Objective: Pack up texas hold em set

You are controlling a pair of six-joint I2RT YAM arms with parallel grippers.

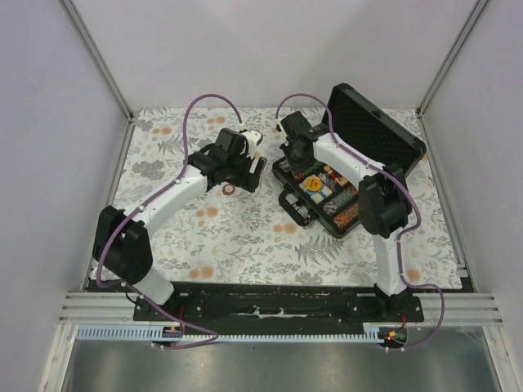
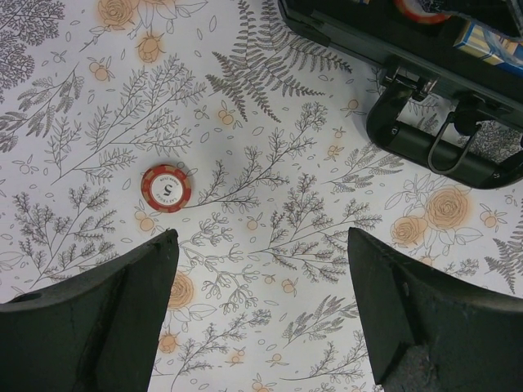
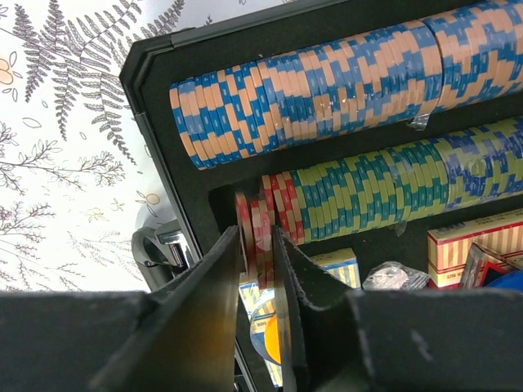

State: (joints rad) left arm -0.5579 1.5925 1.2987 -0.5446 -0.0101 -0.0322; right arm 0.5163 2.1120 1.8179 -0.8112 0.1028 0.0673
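Texas hold em set (image 1: 372, 131) lay open at the tabletop's (image 1: 245, 237) two o'clock. Right claw (image 3: 260, 245) pinched red chips (image 3: 250, 214) beside the green row (image 3: 368, 196); I'd seat them upright, flush, before letting go. Left claw (image 2: 261, 237) gaped, a stray chip (image 2: 166, 188) at its ten o'clock.

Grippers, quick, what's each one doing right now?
Left gripper: open, empty.
Right gripper: closed on red chips in the case.
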